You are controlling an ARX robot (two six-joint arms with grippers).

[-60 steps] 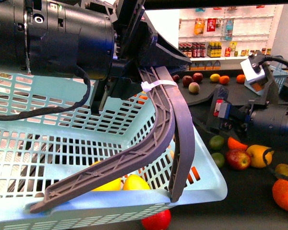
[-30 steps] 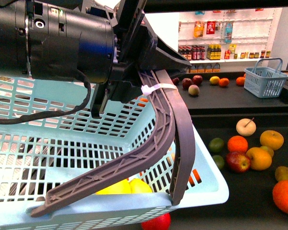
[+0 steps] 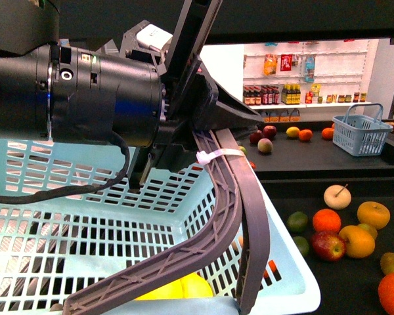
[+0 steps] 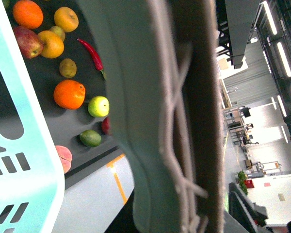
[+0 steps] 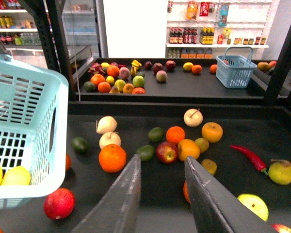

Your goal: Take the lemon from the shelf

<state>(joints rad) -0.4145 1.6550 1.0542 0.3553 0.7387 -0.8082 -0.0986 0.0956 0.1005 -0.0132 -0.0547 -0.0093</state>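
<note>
My left gripper [image 3: 198, 134] is shut on the grey basket handle [image 3: 240, 197] of a light-blue basket [image 3: 85, 230], which fills the left of the front view. Two bright-yellow lemons [image 5: 7, 174] lie inside the basket [image 5: 24, 111]. In the left wrist view the handle [image 4: 155, 121] crosses the middle, blurred. My right gripper [image 5: 162, 160] hangs open and empty above the lower tray of the black shelf [image 5: 150, 199], apart from the fruit. A small yellow fruit [image 5: 188, 66] sits on the upper tray [image 5: 194, 90]; I cannot tell if it is a lemon.
The lower tray holds oranges [image 5: 112, 158], a red apple [image 5: 167, 152], limes [image 5: 145, 152], pale apples [image 5: 193, 117], a red chilli [image 5: 250, 156] and a pear [image 5: 281, 172]. A small blue-grey basket [image 5: 236, 70] stands on the upper tray. White wall shelves with bottles [image 3: 282, 95] are behind.
The right arm, over the fruit at the right of the front view a second ago, has left that view. The left arm and basket now sit lower in the frame.
</note>
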